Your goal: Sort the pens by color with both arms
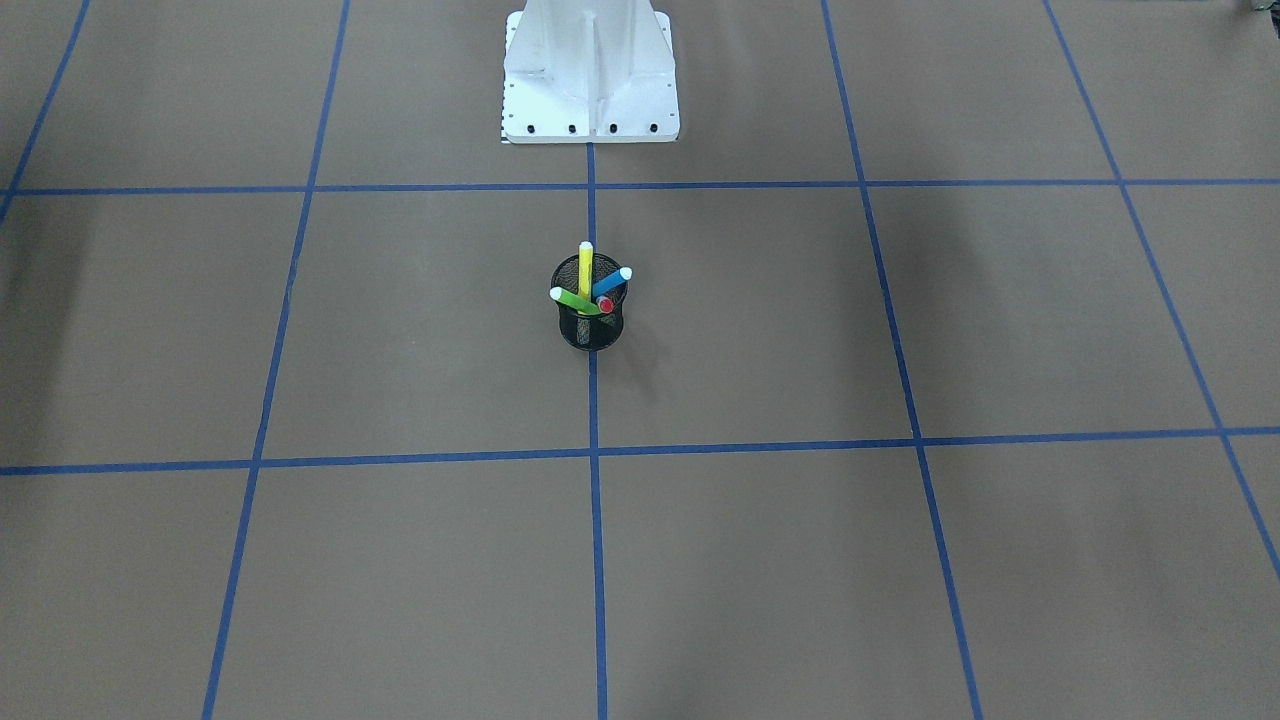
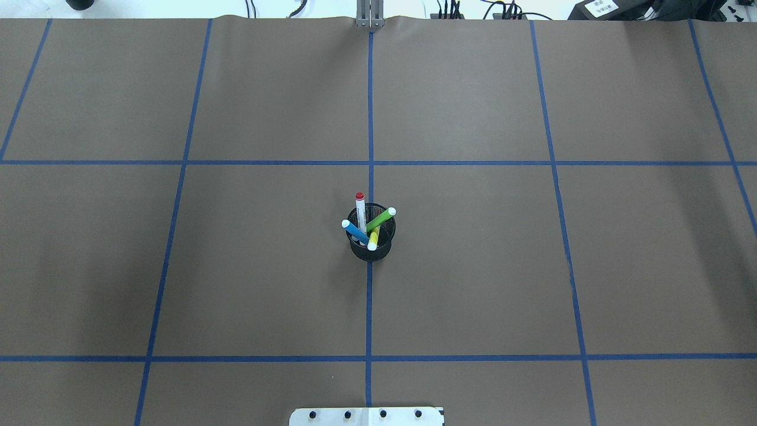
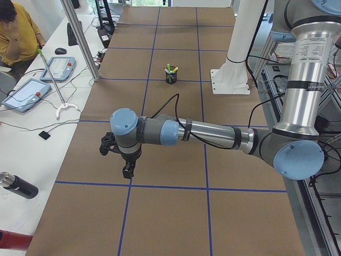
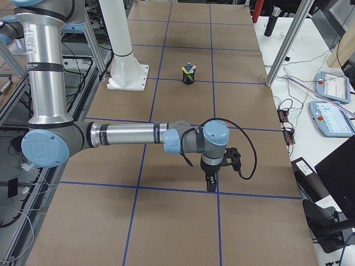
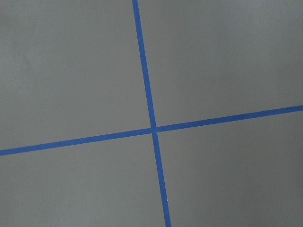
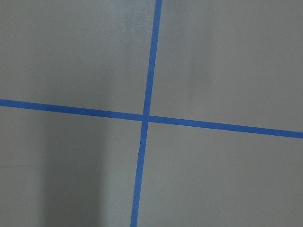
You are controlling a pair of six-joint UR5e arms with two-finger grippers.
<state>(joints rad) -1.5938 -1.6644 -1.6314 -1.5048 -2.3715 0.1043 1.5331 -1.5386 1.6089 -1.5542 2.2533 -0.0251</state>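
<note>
Inspection for you, operator: all four pens stand in the black mesh cup (image 2: 370, 254), which sits at the centre of the table (image 2: 473, 266) on a blue tape line (image 2: 369, 307). In the overhead view, the red-capped white pen (image 2: 360, 210) leans to 12 o'clock, the green pen (image 2: 380, 219) to 2, the blue pen (image 2: 355, 231) to 10 and the yellow pen (image 2: 374, 239) to 6.

The left arm (image 3: 213, 133) and right arm (image 4: 127, 134) stretch high over opposite table ends, well apart from the cup. The left gripper (image 3: 128, 172) and right gripper (image 4: 211, 182) point down. (They show only in the side views, so you cannot tell whether their fingers are open or closed.)
</note>
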